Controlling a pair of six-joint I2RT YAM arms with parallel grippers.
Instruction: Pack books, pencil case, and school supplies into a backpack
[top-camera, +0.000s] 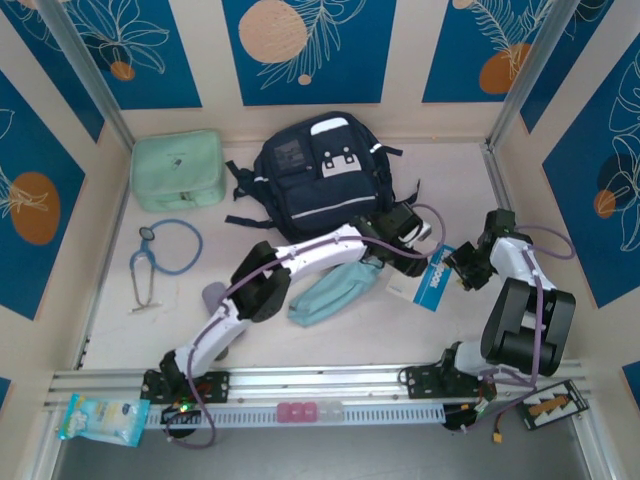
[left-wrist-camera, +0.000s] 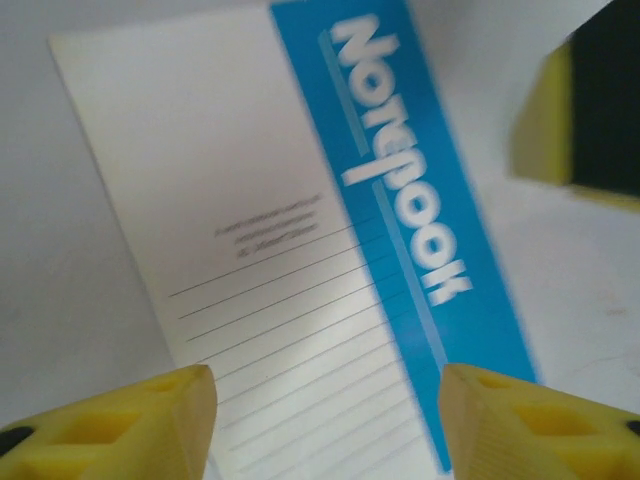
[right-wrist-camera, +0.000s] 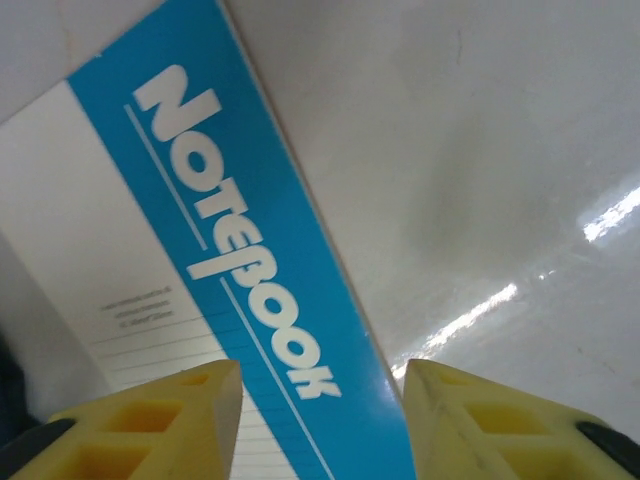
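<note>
A white notebook with a blue stripe lies flat on the table, right of the navy backpack. My left gripper hovers open over its left side; in the left wrist view the lined cover fills the gap between the fingers. My right gripper is open at the notebook's right edge, and the blue stripe runs between its fingers. The light-blue pencil case lies under the left arm. The greyish-purple case sits further left. The brown and dark blue books are out of view.
A mint-green bag stands at the back left, with a blue stethoscope in front of it. A wipes packet rests on the front rail. Bare table lies right of the notebook. The other gripper's finger shows close by.
</note>
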